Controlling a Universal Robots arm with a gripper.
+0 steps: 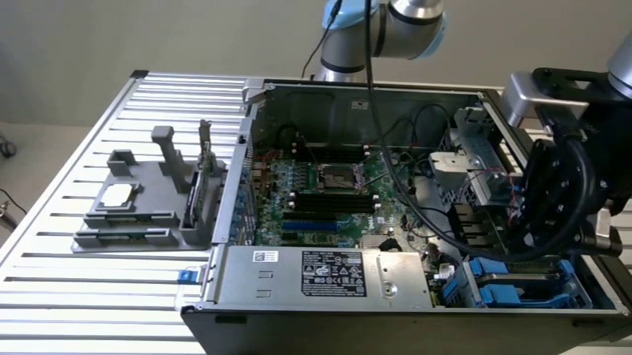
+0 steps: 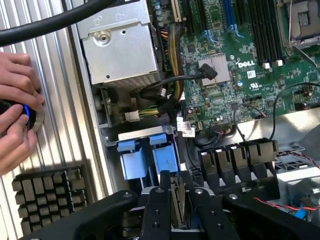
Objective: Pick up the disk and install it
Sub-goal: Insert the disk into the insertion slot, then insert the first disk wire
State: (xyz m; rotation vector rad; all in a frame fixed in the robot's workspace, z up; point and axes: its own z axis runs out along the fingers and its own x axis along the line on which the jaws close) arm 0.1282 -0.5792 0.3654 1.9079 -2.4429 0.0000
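Pinching the disk (image 2: 176,204) edge-on between narrowly set fingers, the gripper (image 2: 176,184) hangs over the blue drive bay (image 2: 134,162) in a corner of the open computer case (image 1: 395,329). Beside it sits the motherboard (image 2: 235,65); outside the case, a person's hands (image 2: 15,80) grip a small black object (image 2: 19,111) with a blue ring.

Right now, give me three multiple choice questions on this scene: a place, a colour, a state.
1. Where is the gray tray? A on the floor; B on the slatted table; C on a shelf.
2. What colour are the drive bay carriers? A red; B green; C blue.
3. What is the gripper doing? A gripping the disk edge-on; B hanging empty; C holding the tray.
Answers: B, slats show around it; C, blue plastic; A, a thin slab sits between its fingers.
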